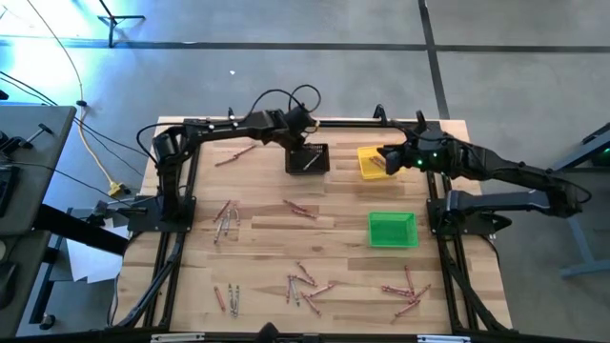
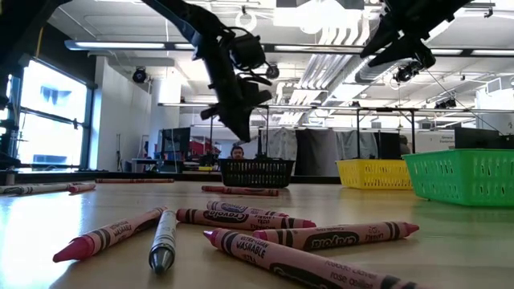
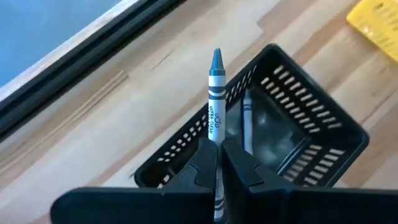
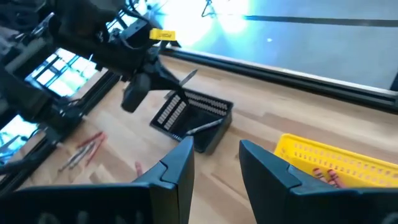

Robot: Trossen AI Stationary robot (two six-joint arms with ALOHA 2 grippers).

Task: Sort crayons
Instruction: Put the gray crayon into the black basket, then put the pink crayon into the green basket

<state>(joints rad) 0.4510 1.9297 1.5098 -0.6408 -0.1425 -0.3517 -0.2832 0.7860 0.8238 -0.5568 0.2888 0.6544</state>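
Left gripper [image 3: 217, 165] sits over the black slotted plastic bin [image 3: 311, 124], fingers pinching a grey paper-wrapped crayon [image 3: 215, 93], tip pointing away from the wrist. One grey crayon already lies inside the bin. Right gripper [image 4: 214, 158] hovers by the yellow slotted bin [image 4: 336, 158], fingers spread, holding nothing. Loose pink crayons [image 1: 305, 281] lie scattered on the wooden surface [image 1: 257, 191]; green bin [image 1: 392, 230] nearby.

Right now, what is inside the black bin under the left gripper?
One grey crayon lies inside the black bin. The left gripper, shut on another grey crayon, hovers above the rim and covers part of the bin's floor, so more could be hidden.
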